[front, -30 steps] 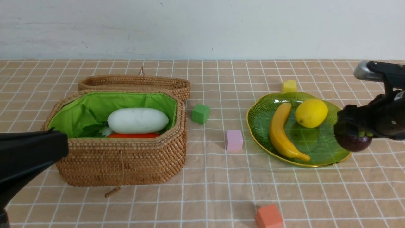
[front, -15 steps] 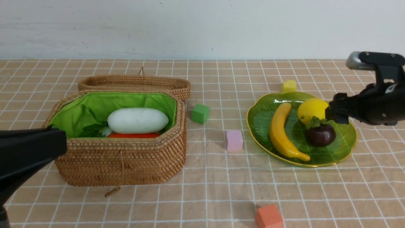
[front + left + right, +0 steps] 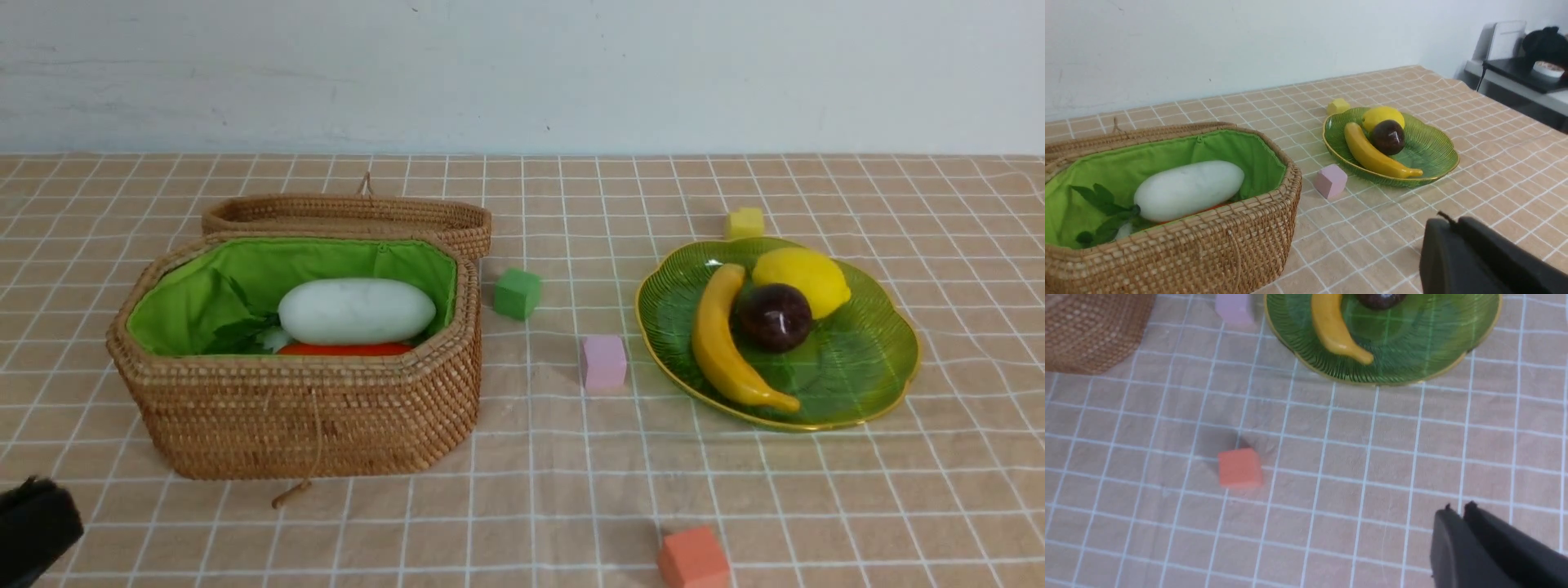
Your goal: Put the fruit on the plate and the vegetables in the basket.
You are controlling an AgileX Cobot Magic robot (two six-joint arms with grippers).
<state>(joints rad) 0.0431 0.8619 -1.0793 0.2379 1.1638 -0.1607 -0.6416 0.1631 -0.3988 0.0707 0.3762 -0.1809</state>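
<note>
The green plate [image 3: 865, 376] sits at the right and holds the banana [image 3: 722, 343], the lemon [image 3: 804, 278] and the mangosteen [image 3: 775, 317], which rests between them. The wicker basket [image 3: 310, 416] stands open at the left with the white radish [image 3: 357, 311] lying on the orange-red pepper [image 3: 347, 349]. The eggplant is hidden. My left gripper [image 3: 1449, 220] is shut and empty, high near the table's front; only a dark bit of it [image 3: 37, 523] shows in the front view's corner. My right gripper [image 3: 1458, 510] is shut and empty over bare cloth, nearer than the plate [image 3: 1396, 371].
The basket's lid [image 3: 351, 214] lies open behind it. Foam cubes sit on the cloth: green [image 3: 517, 293] beside the basket, pink [image 3: 604, 362] left of the plate, yellow [image 3: 745, 222] behind the plate, orange [image 3: 694, 559] at the front.
My right gripper let the mangosteen go onto the plate and drew back out of the front view. The mangosteen rolled left against the banana and lemon. My left arm dropped back towards the corner.
</note>
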